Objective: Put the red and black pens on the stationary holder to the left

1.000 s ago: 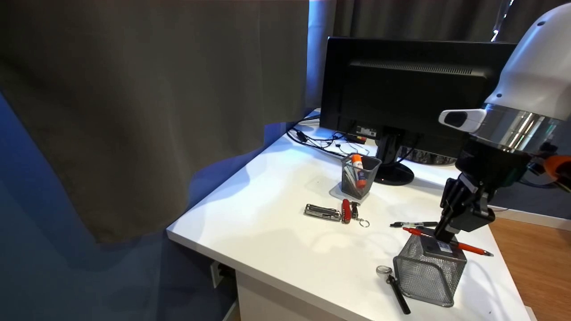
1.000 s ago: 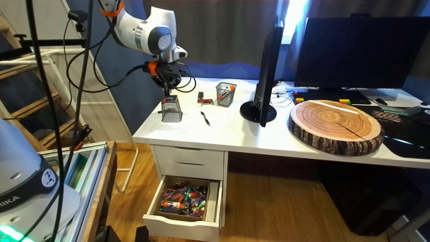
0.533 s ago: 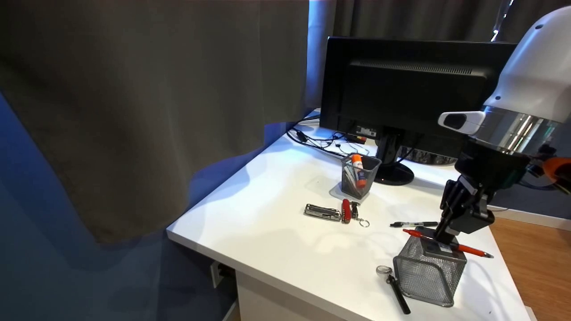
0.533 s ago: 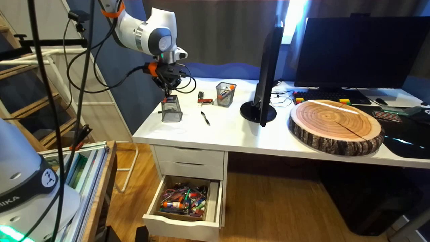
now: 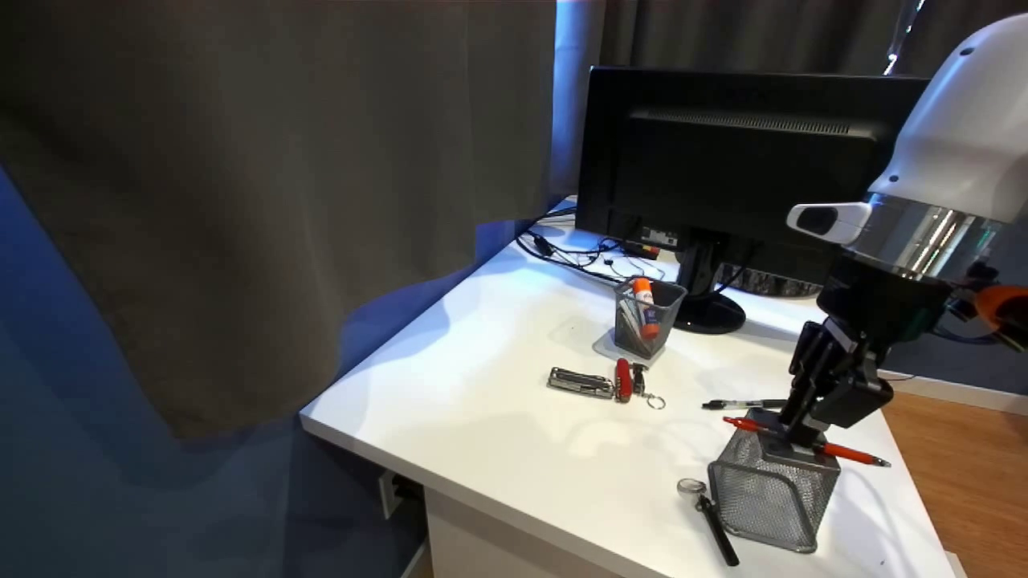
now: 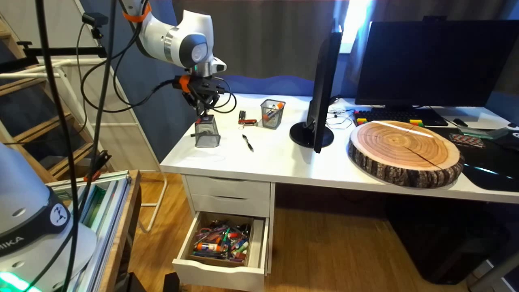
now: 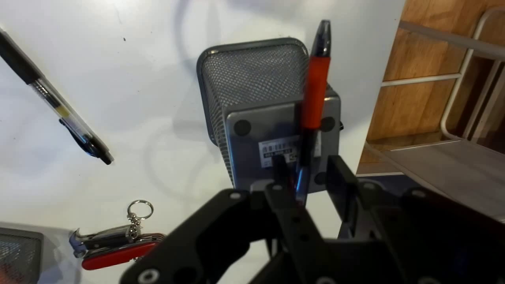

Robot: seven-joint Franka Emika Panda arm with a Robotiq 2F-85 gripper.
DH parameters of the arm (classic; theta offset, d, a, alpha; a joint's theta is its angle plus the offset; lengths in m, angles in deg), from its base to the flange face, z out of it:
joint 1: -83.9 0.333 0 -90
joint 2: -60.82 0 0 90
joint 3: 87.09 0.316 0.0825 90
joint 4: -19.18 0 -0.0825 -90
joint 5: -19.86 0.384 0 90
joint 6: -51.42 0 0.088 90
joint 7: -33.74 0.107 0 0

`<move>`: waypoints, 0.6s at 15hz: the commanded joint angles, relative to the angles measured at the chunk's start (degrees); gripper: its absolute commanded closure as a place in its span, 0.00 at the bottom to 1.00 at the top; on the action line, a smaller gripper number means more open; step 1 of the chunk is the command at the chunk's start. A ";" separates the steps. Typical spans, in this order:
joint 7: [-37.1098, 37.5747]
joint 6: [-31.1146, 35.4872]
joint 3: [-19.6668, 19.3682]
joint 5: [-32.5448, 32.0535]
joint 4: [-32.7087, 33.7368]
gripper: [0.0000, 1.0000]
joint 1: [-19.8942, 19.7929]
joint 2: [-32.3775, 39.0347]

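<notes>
the red pen (image 7: 317,86) stretches across the labelled base of the upturned mesh holder (image 7: 272,122), my gripper (image 7: 308,163) straddling it with fingers apart; the black pen (image 5: 744,404) lies near the holder on the white desk (image 5: 482,433); farther off, a mesh cup (image 5: 630,333) holds an orange-capped stick (image 5: 647,309).
</notes>
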 commanded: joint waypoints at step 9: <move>-4.40 -6.23 -6.07 -7.38 2.24 0.00 -0.32 -4.84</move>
